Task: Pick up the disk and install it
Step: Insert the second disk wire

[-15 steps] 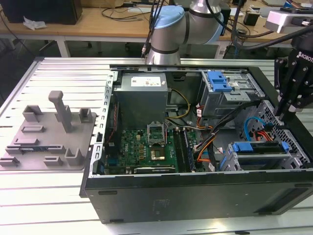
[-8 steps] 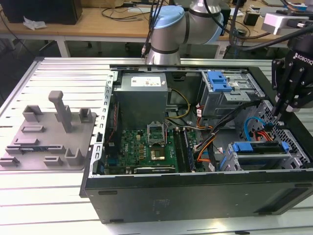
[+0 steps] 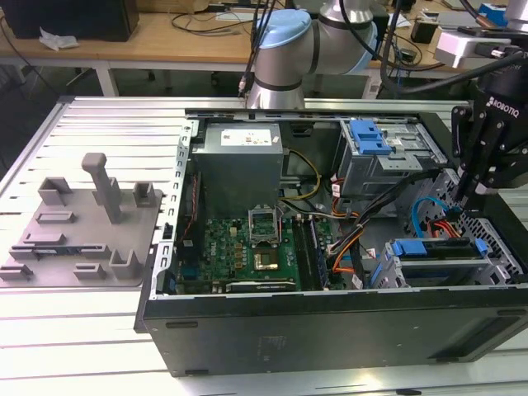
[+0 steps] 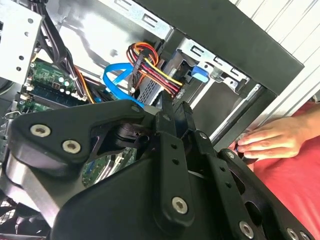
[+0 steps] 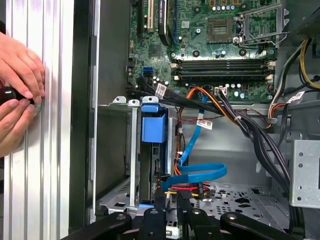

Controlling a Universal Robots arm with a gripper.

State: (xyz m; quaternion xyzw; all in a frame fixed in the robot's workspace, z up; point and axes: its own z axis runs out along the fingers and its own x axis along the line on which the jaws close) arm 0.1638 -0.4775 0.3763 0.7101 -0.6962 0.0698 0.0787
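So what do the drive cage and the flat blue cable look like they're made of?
The drive cage looks like bare sheet metal: dull silver with punched holes and folded edges. The blue cable seems to be flexible plastic-sheathed ribbon, glossy and bending in a loop. The carrier in the cage looks like moulded blue plastic.

You have a ribbed metal table (image 3: 99,124) under everything, pale and brightly lit. At twelve o'clock behind it runs a wooden bench (image 3: 165,37) on white legs, cluttered with cables. A dark box (image 3: 74,16) sits at its eleven o'clock end beside crumpled paper (image 3: 56,40).
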